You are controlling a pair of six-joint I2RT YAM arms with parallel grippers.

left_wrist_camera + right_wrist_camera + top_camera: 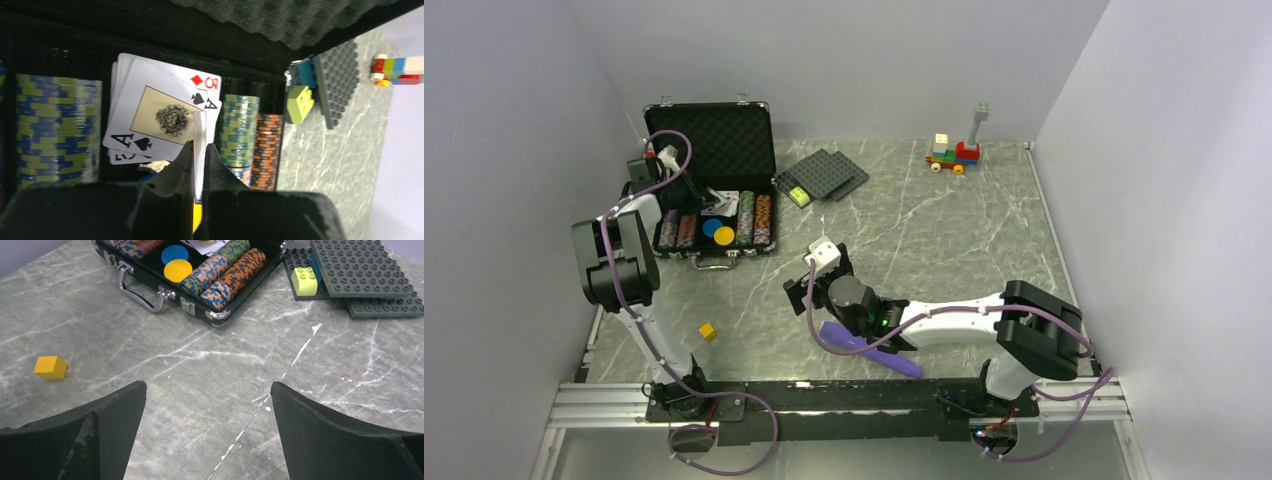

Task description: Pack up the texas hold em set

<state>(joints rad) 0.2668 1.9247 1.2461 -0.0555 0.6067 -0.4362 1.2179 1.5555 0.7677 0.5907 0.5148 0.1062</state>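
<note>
White card, edge-on, pinched in my left tool, hanging just over the fanned cards inside the open case; my right tool stands wide apart, well off over the table.

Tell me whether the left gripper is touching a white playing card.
Touching: left wrist view shows the left gripper pinching an edge-on white playing card.

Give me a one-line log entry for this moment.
left gripper: shut on card, over card pile in case | right gripper: open, empty, over table | case: lid open, chips and discs inside
</note>
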